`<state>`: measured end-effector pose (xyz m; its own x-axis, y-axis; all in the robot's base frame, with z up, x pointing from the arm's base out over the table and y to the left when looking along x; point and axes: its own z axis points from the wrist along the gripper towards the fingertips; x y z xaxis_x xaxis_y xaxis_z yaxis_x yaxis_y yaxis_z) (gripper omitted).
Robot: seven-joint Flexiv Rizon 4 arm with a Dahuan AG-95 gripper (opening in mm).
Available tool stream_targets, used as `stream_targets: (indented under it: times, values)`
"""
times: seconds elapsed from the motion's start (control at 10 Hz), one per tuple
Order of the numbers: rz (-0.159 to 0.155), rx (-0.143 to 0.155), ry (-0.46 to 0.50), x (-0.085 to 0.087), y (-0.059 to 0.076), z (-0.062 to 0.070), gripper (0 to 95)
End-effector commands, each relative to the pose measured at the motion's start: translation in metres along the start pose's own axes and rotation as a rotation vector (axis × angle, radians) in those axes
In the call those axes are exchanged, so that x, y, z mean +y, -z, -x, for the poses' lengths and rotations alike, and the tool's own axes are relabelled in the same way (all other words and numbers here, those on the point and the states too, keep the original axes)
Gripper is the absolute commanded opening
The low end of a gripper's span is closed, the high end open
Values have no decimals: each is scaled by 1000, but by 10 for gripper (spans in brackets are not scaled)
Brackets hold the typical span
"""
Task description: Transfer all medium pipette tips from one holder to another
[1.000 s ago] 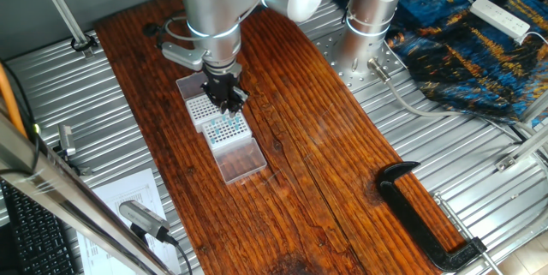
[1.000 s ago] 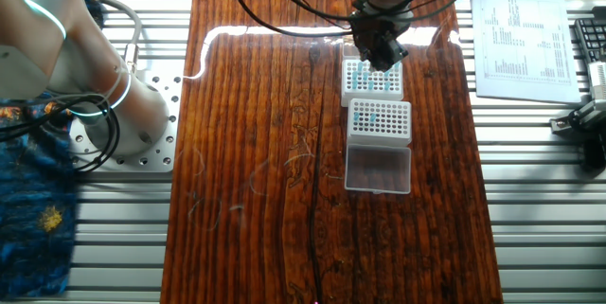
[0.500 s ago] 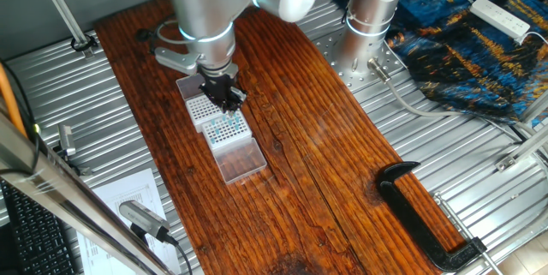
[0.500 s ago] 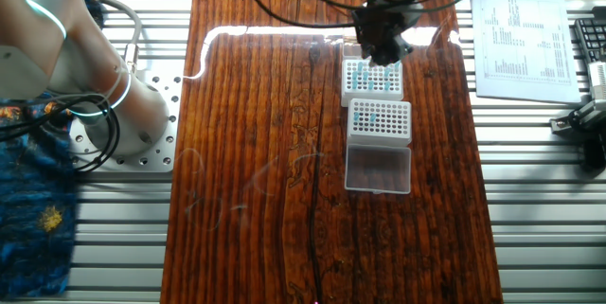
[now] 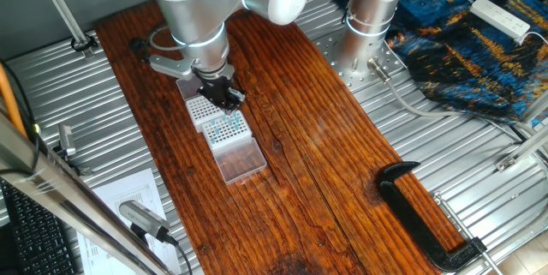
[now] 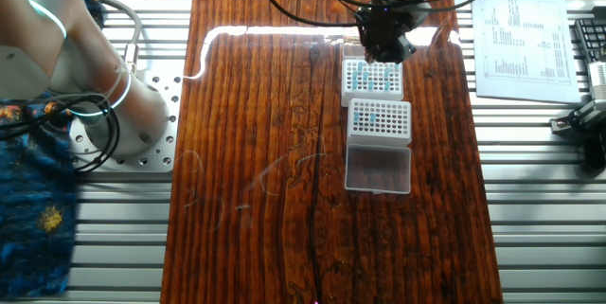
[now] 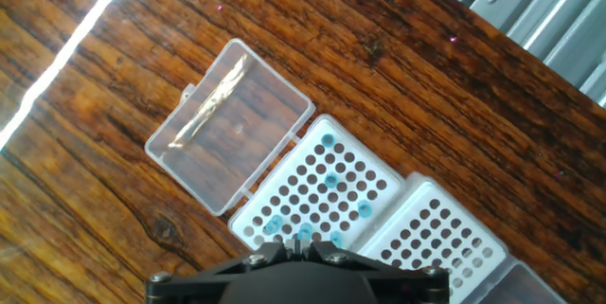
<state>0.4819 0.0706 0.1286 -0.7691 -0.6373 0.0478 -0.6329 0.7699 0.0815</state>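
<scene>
1. Hand view shows the wooden table (image 7: pixel 114 67); a clear lid (image 7: pixel 227 124) lies open on it.
2. Two white holders (image 6: pixel 379 119) sit touching.
3. The gripper (image 6: pixel 383 50) hangs above them; its fingers are closed.
4. Blue medium pipette tips (image 7: pixel 329 180) stand in a holder.

Two pipette tip holders (image 6: pixel 380 119) (image 6: pixel 371 79) sit end to end, touching, on a wooden table (image 6: pixel 256 152). An open lid (image 6: pixel 378 169) lies flat beside one holder. Some medium pipette tips (image 6: pixel 376 111) stand in both. The gripper (image 6: pixel 383 50) hangs above the holder away from the lid.
</scene>
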Motion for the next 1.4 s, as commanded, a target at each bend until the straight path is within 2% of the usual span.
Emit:
stream_targets:
  times: [0.1, 0.4, 0.6, 0.7, 0.8, 1.1, 1.4]
  values:
    - [1, -2, -24, -1, 1, -1, 0]
    - [-1, -3, -15, -11, 4, -10, 0]
    - [-7, -10, -7, -29, 9, -29, 0]
    - [-9, -9, -9, -36, 9, -36, 190]
    - [-12, -11, -8, -43, 9, -44, 190]
    - [-26, -34, -45, -62, -5, -63, 190]
    - [-35, -43, -93, -66, -16, -67, 190]
